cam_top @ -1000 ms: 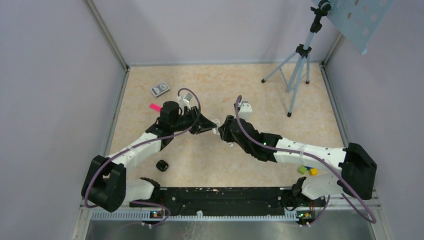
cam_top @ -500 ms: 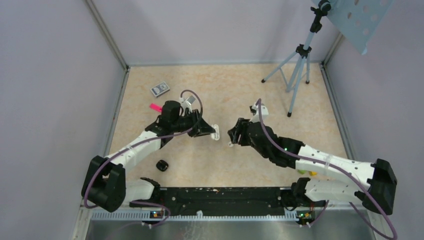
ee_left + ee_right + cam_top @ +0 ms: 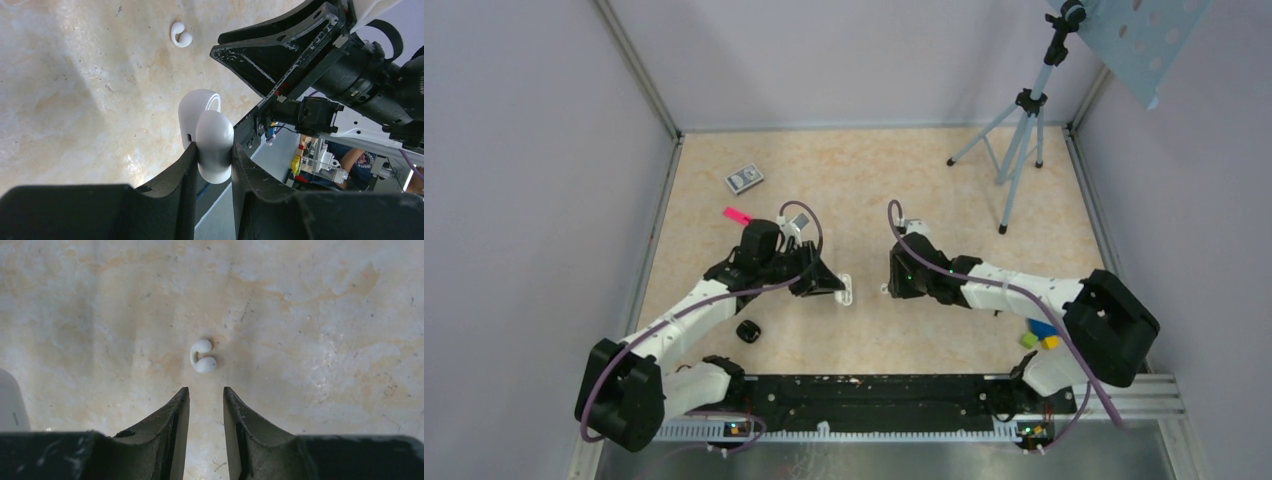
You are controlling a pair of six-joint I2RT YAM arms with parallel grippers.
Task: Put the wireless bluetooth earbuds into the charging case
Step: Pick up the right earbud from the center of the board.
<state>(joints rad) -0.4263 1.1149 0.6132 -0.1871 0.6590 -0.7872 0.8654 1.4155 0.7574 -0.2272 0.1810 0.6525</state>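
On the marbled table (image 3: 325, 315), a white earbud (image 3: 202, 356) is lying at twelve o'clock of the parted, empty right gripper (image 3: 206, 395); the left gripper (image 3: 212, 155) is clamping the charging case (image 3: 210, 130).

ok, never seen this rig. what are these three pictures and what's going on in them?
Two robot arms, the left arm and the right arm, are bolted at the near edge of a table. The wide picture looks down from above and behind them; the other two come from a camera on each wrist, showing its own pincer. The left pincer grips a white charging case, apparently hinged open. The right pincer is open and empty, pointing at a white earbud lying on the table. Also lying there: a small black item, a pink piece, a grey box and coloured blocks; a tripod stands at the back.
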